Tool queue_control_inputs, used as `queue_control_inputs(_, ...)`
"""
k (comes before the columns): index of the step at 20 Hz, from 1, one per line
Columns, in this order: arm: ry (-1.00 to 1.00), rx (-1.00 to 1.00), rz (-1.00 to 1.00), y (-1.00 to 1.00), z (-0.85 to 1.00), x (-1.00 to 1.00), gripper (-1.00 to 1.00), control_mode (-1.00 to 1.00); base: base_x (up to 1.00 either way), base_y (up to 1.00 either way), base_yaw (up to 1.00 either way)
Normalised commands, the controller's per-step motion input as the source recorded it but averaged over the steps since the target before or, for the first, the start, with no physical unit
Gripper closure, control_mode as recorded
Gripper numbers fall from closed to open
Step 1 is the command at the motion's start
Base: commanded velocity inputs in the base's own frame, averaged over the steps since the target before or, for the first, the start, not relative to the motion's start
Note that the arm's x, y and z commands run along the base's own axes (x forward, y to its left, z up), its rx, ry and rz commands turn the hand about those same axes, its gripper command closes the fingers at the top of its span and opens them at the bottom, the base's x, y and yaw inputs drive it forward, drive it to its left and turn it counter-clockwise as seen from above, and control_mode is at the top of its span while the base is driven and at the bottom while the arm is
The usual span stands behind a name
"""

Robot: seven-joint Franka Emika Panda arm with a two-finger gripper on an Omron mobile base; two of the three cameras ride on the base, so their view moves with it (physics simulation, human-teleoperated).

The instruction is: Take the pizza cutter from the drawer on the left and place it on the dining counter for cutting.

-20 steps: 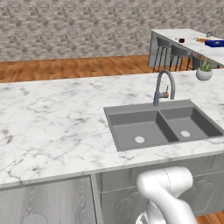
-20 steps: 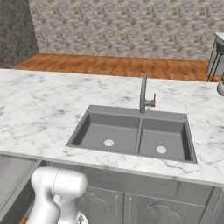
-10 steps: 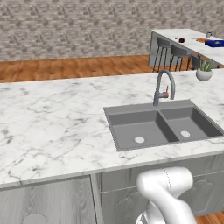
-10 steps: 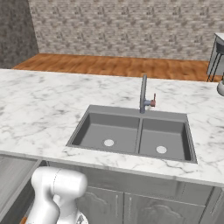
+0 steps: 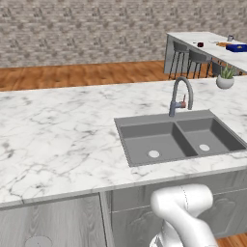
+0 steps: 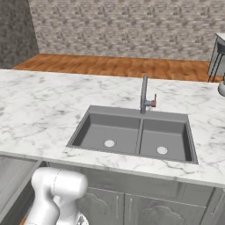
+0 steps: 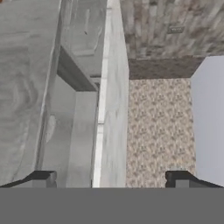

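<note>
Nearest, the hand view has the gripper point(image 7: 111, 179) with its two dark fingertips point(image 7: 43, 178) standing far apart and nothing between them. That view is rolled on its side: grey panels of the drawer point(image 7: 26, 100) run up the left, a pale strip of counter edge beside them, and speckled stone wall to the right. Where the pizza cutter lies cannot be told; a tiny orange-brown corner at the top left edge of the hand view is too cut off to name.

The two base views show the white arm point(image 5: 183, 207) low in front of the cabinets, its hand cut off by the bottom edge. Both base views show a grey drawer interior at their lower left, seemingly pulled out from under the worktop.

Beyond the arm lies one marble counter point(image 5: 58, 130) with one grey sink point(image 5: 178, 137) of two basins and one curved faucet point(image 5: 179, 99).

Farther right sits one potted plant point(image 5: 225, 79). Farthest, the left base view shows the dining counter point(image 5: 193, 37) with dark stools point(image 5: 189, 57) crowded beneath, hard to count, and small blurred things on top
</note>
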Motion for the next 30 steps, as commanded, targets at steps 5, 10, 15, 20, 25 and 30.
queue_control_inputs(5, 0.13, 0.05, -0.04, -0.16, 0.76, 0.43, -1.0, -1.0, 0.0, 0.0, 0.0)
queue_control_inputs(10, 0.14, 0.1, -0.03, -0.24, 0.72, 0.43, -1.0, -1.0, 0.0, 0.0, 0.0)
queue_control_inputs(15, 0.16, 0.1, -0.05, -0.13, 0.58, 0.48, -1.0, -1.0, 0.0, 0.0, 0.0)
queue_control_inputs(20, 0.2, 0.11, -0.07, -0.04, 0.37, 0.54, -1.0, -1.0, 0.0, 0.0, 0.0)
queue_control_inputs(25, 0.21, 0.1, -0.07, 0.0, 0.06, 0.5, -1.0, -1.0, 0.0, 0.0, 0.0)
queue_control_inputs(30, 0.19, 0.07, -0.07, 0.0, 0.01, 0.53, -1.0, -1.0, 0.0, 0.0, 0.0)
